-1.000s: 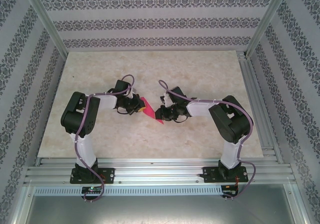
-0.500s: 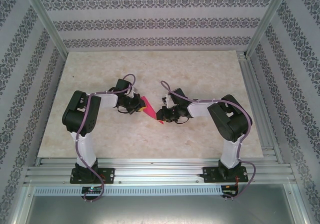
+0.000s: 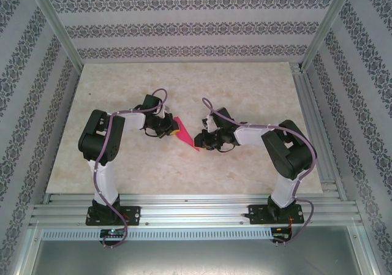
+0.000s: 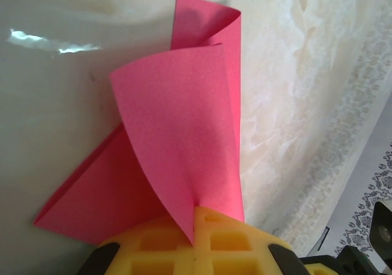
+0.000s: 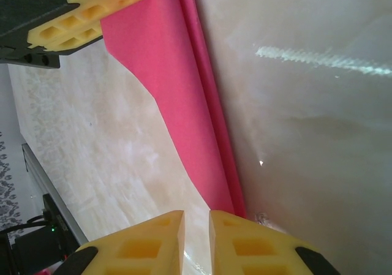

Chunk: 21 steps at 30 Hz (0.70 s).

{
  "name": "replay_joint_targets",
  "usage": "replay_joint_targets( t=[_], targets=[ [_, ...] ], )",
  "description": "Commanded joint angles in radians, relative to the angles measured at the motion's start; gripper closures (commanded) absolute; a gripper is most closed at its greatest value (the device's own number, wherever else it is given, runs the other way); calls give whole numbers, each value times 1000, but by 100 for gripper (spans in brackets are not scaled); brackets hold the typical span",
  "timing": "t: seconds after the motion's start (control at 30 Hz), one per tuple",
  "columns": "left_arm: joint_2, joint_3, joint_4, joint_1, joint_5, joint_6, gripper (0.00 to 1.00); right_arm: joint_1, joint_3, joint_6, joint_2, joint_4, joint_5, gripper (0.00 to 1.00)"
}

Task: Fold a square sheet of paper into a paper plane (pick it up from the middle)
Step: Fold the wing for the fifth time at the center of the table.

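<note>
1. Left gripper is clamping the paper at 1 edge. Its free half is curling up loose, and the rest is lying mid-table between the 2 grippers.
2. Right gripper is sitting at the paper's near tip, jaws almost together with a slim gap. It's not pinching anything.
3. Risk: the curl is bowing uncreased, so pressing now is likely setting a skewed fold.
4. Risk: tugging against the left clamp is inviting a tear or slip.
5. Nothing readable is showing: no brands, labels or writing.
</note>
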Motion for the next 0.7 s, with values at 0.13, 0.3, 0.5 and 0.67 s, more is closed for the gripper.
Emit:
replay_joint_targets(
  t=[0.13, 0.3, 0.5, 0.67],
  targets=[
    [31, 47, -62, 14, -8, 48, 98, -7, 50, 30, -2, 36, -42, 81],
    [39, 54, -68, 14, -3, 54, 98, -12, 55, 49, 62, 58, -22, 83],
    [43, 61, -68, 15, 4, 55, 98, -12, -6, 68, 96, 104, 14, 85],
    [54, 68, -67, 19, 17, 55, 98, 1, -29, 47, 146, 41, 50, 86]
  ],
)
